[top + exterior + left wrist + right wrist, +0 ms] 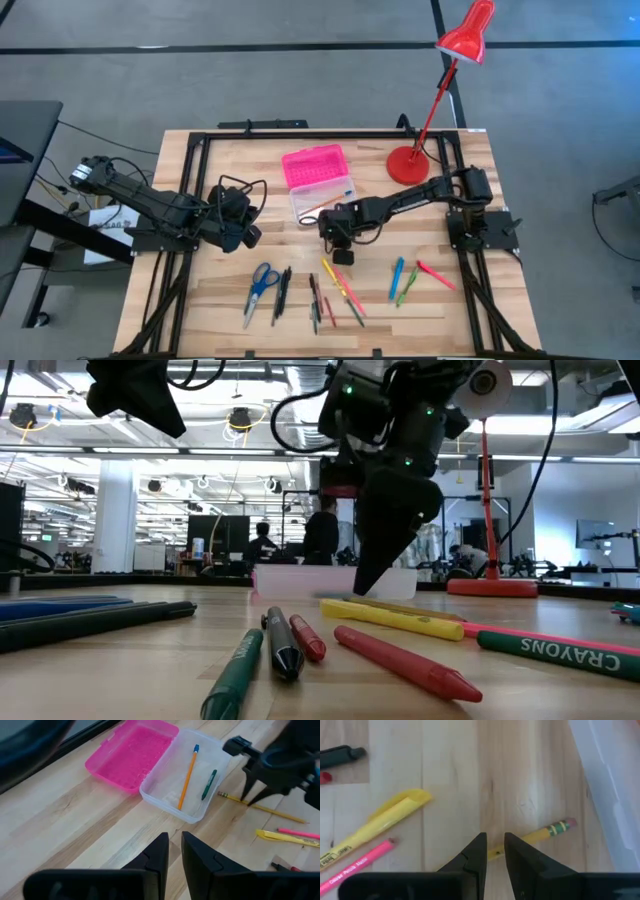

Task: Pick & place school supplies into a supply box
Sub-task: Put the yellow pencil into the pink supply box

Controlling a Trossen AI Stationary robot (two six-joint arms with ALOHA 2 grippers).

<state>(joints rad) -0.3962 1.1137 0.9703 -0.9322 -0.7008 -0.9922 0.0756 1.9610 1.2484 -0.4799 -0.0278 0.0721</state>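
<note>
The supply box [318, 182] lies open at the table's far middle. Its pink lid [132, 757] is folded back, and an orange pencil [187, 780] and a green pen [209, 785] lie in its clear base [160, 792]. My right gripper [495, 845] points down just near of the box, slightly open. Its fingertips stand on either side of a yellow pencil [542, 835] that lies flat on the table. My left gripper [175, 845] hovers to the box's left, narrowly open, with nothing between its fingers. More pens, crayons and scissors [262, 283] lie along the near side.
A yellow marker [380, 827] and a pink pencil [355, 865] lie close beside the yellow pencil. A red desk lamp [408, 163] stands at the far right. Blue, green and pink pens [410, 278] lie near right. A black frame edges the table.
</note>
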